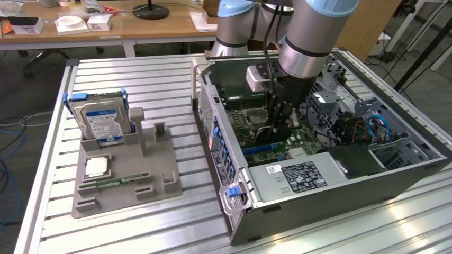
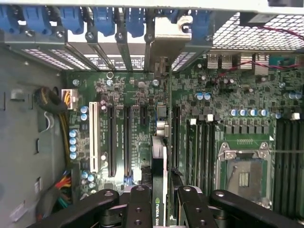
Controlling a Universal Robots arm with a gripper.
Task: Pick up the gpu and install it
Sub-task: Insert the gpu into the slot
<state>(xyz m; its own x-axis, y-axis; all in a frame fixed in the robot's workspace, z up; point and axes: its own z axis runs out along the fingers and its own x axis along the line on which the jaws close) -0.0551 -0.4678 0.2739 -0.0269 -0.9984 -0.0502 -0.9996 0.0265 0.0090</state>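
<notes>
- GPU [image 2: 159, 178]: thin flat card seen edge-on in wrist view, dark board w/ green-white label strip, standing upright over the motherboard [image 2: 137, 123]; its silvery metal bracket [image 2: 164, 40] sits at the case's rear slot row.
- Gripper [image 2: 159, 209]: black jointed fingers [image 2: 137, 204] pinching the GPU from both sides; in exterior view it reaches down inside the PC case [image 1: 233, 174].
- Motherboard: green, matte, w/ long black expansion slots, 1 white slot [image 2: 93, 137], round blue capacitors, square metal-framed CPU socket [image 2: 244, 173].
- Blue plastic clips [image 2: 102, 19] line the rear slots beside perforated metal grille.
- Arm [image 1: 310, 37]: smooth grey cylinder, pale-blue cap.
- Exterior view's left: grey moulded fixture [image 1: 124, 174] on ribbed aluminium table [image 1: 155, 79], holding boxy silver hard drive [image 1: 102, 124] w/ blue-white label.
</notes>
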